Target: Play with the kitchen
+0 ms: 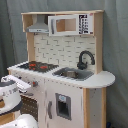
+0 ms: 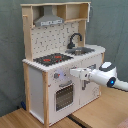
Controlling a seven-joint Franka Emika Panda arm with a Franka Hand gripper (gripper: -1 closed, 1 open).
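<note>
The kitchen (image 1: 65, 85) (image 2: 50, 85) is a white and light-wood toy that stands upright in both exterior views. On its top are a black-red stovetop (image 2: 52, 59), a sink (image 1: 74, 74) and a black faucet (image 1: 85, 60). A grey hood (image 2: 49, 21) hangs over a tile-patterned back. My gripper (image 2: 74, 73) points at the front panel, close to the knobs (image 2: 59, 76) above the oven door (image 2: 63, 96). In the first exterior view the gripper (image 1: 26, 84) comes in from the left, by the stove-side front. Whether it touches a knob cannot be made out.
The white arm (image 2: 107, 79) reaches in from the second exterior view's right. A toy microwave (image 1: 67, 24) sits on the upper shelf. The kitchen stands on a wooden floor (image 2: 30, 120), with a grey curtain (image 2: 112, 25) behind it.
</note>
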